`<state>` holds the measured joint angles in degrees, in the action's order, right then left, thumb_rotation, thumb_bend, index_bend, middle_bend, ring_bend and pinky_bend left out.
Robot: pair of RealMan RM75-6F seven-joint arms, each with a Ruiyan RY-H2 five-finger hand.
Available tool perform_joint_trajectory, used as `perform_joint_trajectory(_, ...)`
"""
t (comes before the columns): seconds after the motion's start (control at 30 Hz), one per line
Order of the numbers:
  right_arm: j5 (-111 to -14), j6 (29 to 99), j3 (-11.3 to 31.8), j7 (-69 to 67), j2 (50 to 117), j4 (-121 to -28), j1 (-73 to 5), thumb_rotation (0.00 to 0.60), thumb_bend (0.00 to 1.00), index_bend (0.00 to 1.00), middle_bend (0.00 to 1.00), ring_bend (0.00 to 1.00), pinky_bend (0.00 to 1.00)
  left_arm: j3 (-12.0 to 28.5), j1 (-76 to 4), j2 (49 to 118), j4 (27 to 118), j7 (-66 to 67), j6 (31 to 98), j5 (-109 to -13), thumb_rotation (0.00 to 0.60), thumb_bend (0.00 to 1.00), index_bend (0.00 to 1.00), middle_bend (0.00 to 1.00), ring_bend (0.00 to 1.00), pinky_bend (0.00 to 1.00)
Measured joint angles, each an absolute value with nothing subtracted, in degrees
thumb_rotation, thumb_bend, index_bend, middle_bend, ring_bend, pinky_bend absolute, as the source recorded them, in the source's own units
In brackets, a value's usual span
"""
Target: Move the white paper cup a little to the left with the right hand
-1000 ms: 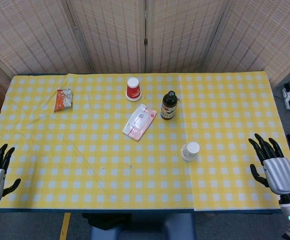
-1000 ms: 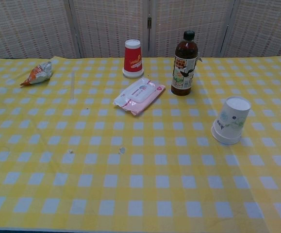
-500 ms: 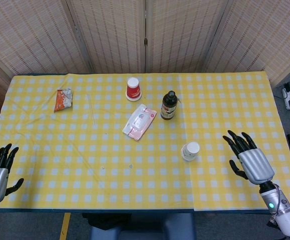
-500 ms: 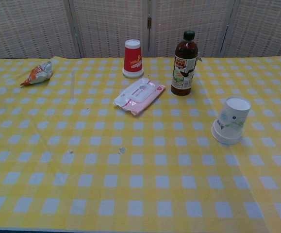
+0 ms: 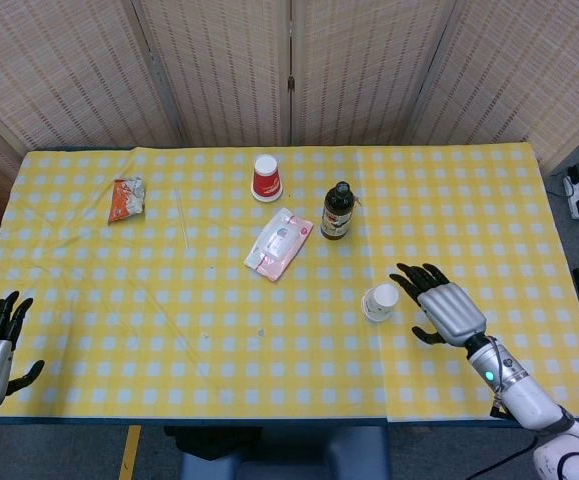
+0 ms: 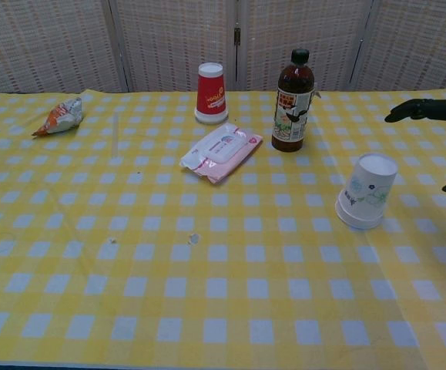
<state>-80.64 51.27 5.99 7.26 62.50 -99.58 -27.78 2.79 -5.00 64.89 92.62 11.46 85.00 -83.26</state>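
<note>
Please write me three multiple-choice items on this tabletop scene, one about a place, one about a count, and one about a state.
1. Where is the pink wipes pack?
A. Between the red cup and the white paper cup
B. At the table's left edge
C. Under the bottle

2. How many cups stand on the tablecloth?
A. One
B. Two
C. Three

3. What is the right hand doing?
A. Gripping the white paper cup
B. Resting on the bottle
C. Open beside the white paper cup, holding nothing

Answers:
1. A, the head view shows the pack lying mid-table between the two cups.
2. B, only a red cup and a white one are there.
3. C, its fingers are spread just right of the cup, with a gap showing between them in the chest view.
</note>
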Motion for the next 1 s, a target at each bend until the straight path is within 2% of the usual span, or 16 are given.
perform_joint_trajectory(0.4, -71.25, 42.78, 7.91, 9.28, 64.25, -97.79, -35.09, 0.600, 0.34, 0.10, 0.00, 0.04, 0.00, 2.84, -4.81, 65.27, 91.84, 11.23, 84.93, -82.66, 0.600, 0.28, 0.05, 0.04, 0.00, 0.00)
perform_joint_trajectory(1.0, -65.42, 38.60, 7.48, 7.52, 65.63, -95.23, -39.64, 0.600, 0.34, 0.21, 0.04, 0.04, 0.00, 2.96, -4.99, 65.42, 91.34, 10.94, 84.60, -82.52, 0.600, 0.28, 0.06, 0.04, 0.00, 0.00)
